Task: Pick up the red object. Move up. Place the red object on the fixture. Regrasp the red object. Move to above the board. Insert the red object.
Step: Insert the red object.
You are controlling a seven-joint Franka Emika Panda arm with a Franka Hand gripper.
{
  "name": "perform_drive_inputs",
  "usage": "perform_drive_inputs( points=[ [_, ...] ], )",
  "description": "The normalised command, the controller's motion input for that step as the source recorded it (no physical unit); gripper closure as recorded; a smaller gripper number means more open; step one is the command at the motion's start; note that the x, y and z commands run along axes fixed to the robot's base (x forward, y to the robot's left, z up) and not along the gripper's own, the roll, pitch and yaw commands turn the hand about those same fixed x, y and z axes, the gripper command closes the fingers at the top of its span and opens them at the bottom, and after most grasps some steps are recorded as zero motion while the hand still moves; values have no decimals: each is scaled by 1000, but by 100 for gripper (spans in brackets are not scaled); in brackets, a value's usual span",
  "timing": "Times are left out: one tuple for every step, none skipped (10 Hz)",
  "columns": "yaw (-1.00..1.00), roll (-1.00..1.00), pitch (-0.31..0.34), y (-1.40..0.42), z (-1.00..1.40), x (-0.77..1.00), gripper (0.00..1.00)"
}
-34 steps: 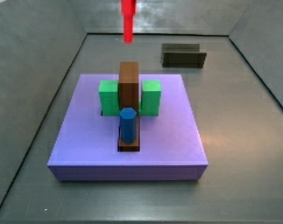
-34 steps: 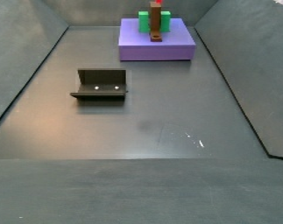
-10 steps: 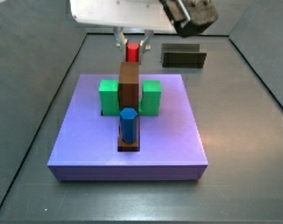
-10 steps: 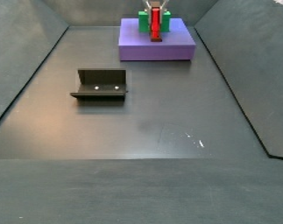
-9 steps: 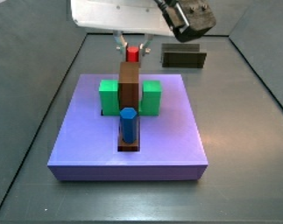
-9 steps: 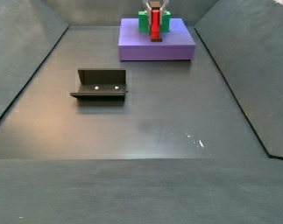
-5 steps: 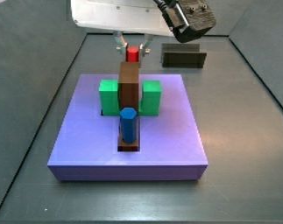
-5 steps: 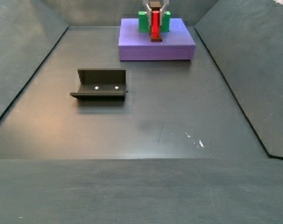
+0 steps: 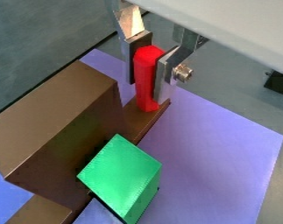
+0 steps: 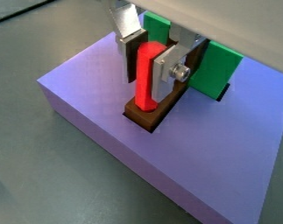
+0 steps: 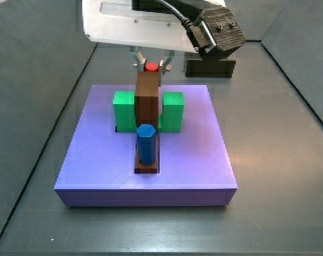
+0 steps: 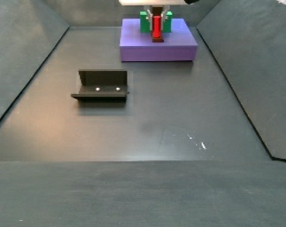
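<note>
The red object point(image 9: 146, 70) stands upright between my gripper point(image 9: 145, 92) fingers, which are shut on it. Its lower end sits in a brown socket point(image 10: 148, 115) on the purple board point(image 10: 95, 87), behind the brown bar point(image 9: 56, 131). In a side view only its top point(image 11: 152, 67) shows past the bar point(image 11: 148, 98), under the gripper point(image 11: 152, 60). Two green blocks point(image 11: 125, 110) point(image 11: 173, 110) flank the bar, and a blue peg point(image 11: 146, 142) stands in front. The dark fixture point(image 12: 101, 85) sits empty on the floor, away from the board point(image 12: 157, 50).
The fixture point(image 11: 211, 67) lies behind and right of the board point(image 11: 150, 168) in a side view. Grey walls point(image 12: 21, 80) slope up round the dark floor point(image 12: 145, 133). A green block point(image 9: 120, 171) lies close beside the gripper's fingers.
The gripper has come down with the red object over the last second. The peg's lower end now sits in the brown socket and less red shows above the bar.
</note>
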Motion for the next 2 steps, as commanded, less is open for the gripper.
perform_drive_inputs(
  points=[
    [0,121,-57,0,-477,0,100],
    [0,0,0,0,0,0,100]
  ],
)
